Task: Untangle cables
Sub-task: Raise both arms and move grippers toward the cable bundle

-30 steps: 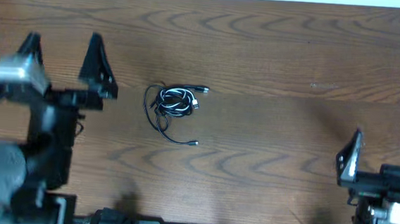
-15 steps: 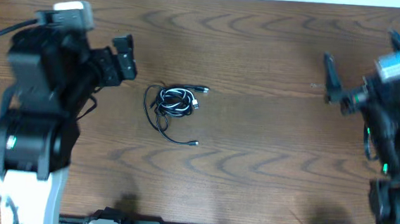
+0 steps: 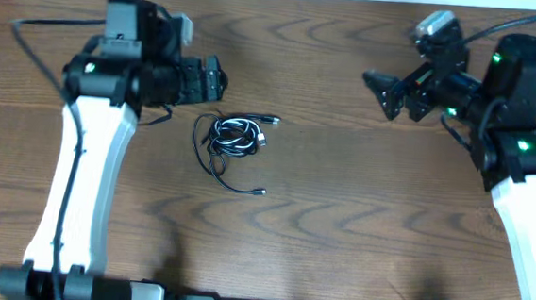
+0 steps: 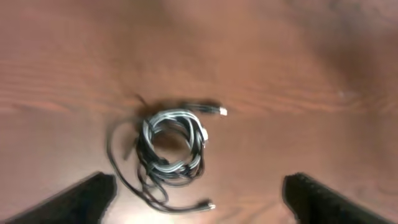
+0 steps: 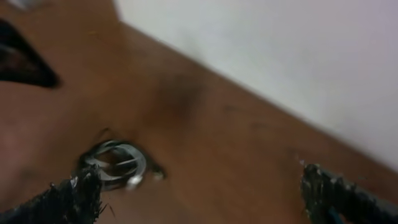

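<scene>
Currently: both arms are over the brown wood-grain surface (image 3: 339,221), and neither touches anything.
Cables: a small coiled bundle of thin black cords and one white cord (image 3: 234,140) lies flat on the surface, left of centre. One plug end pokes out at the far right of the coil, and a loose black tail runs toward the near edge.
Left pincer: the black two-finger left pincer (image 3: 216,78) is spread wide and empty. It sits just beyond the bundle's far-left side, not in contact. In its wrist view the coil (image 4: 171,149) lies between and ahead of the tips (image 4: 199,179).
Right pincer: the black right pincer (image 3: 391,83) is spread wide and empty, well apart from the bundle to the right. The coil (image 5: 118,163) shows near one finger in its blurred wrist view.
Risk 1: closing on the whole coil would likely clamp every strand and pull the knot tighter.
Risk 2: the cords are thin and lie flat, so the tips may scrape the wood or let a strand slip out.
Risk 3: lifting with one arm alone probably drags the whole bundle along instead of separating it.
Change: a second ago both arms were higher up, out at the left and right edges. Both have now come down and inward, the left one close to the coil, and the bundle hasn't moved.
</scene>
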